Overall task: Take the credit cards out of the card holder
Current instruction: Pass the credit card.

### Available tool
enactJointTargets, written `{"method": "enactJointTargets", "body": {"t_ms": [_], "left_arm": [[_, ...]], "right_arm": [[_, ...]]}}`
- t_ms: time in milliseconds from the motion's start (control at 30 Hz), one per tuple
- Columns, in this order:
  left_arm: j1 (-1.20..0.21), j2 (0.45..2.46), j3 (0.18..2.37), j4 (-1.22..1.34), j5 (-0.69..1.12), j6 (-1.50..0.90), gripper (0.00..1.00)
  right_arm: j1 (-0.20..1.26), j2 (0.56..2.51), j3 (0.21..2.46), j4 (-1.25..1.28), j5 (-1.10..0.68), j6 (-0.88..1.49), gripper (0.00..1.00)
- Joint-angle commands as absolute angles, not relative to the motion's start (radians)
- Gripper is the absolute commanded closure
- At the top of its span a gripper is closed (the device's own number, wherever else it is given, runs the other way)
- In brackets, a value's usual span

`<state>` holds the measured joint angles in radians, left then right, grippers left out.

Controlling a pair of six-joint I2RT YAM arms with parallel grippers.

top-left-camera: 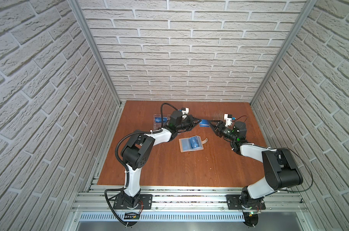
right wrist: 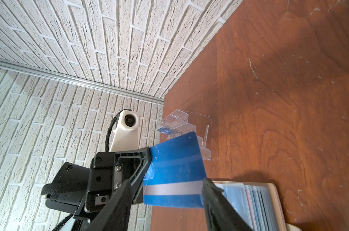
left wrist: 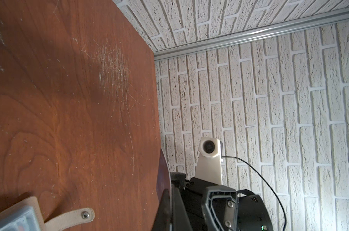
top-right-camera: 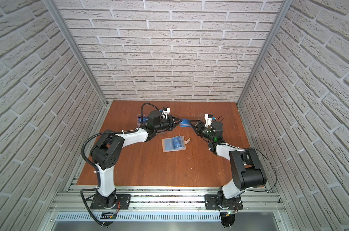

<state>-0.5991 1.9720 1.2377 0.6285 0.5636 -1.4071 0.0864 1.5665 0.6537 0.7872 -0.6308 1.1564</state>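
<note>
The left pincer (top-left-camera: pixel 198 120) is clenched on the edge of one credit card (top-left-camera: pixel 204 123) near a corner and holds it in the air above the table (top-left-camera: pixel 189 172). This card is a thin, stiff blue plastic rectangle with rounded corners and a pale grey stripe across it. The right pincer (top-left-camera: pixel 210 122) stands at the opposite side of the card, tip facing tip with the left one.

In the right wrist view the right pincer (right wrist: pixel 167 181) has its two black ribbed fingers (right wrist: pixel 219 204) apart, with the card (right wrist: pixel 175 166) between them. One finger covers the edge of the card and beside the other a narrow gap shows. So it is released, and I cannot tell if it touches the card.

Below both pincers, a little toward the arm bases, the card holder (top-left-camera: pixel 190 144) lies open on the table. It is a tan leather booklet with clear plastic sleeve pages fanned out. The other credit cards (top-left-camera: pixel 193 143) sit inside the sleeves. Its small strap (left wrist: pixel 69 218), with a round metal snap, lies flat on the wood.

Behind the left pincer, close to its wrist, stands a clear acrylic rack (right wrist: pixel 187 128) with stepped slots. A further blue card (right wrist: pixel 165 131) sits in one slot. The table is a smooth reddish-brown board with wood grain and fine pale scratches.
</note>
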Motion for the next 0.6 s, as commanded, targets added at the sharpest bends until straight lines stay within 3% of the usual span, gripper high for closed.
{"method": "enactJointTargets", "body": {"t_ms": [0,567], "left_arm": [[-0.592,1.957,1.231,0.71,0.554,-1.399,1.0],[-0.602,1.959,1.203,0.727,0.558,-1.406,1.0]], "right_arm": [[0.092,1.592,0.637,0.846,-0.66,1.154,0.45],[0.087,1.605,0.689,0.843,-0.68,1.16,0.59]]}}
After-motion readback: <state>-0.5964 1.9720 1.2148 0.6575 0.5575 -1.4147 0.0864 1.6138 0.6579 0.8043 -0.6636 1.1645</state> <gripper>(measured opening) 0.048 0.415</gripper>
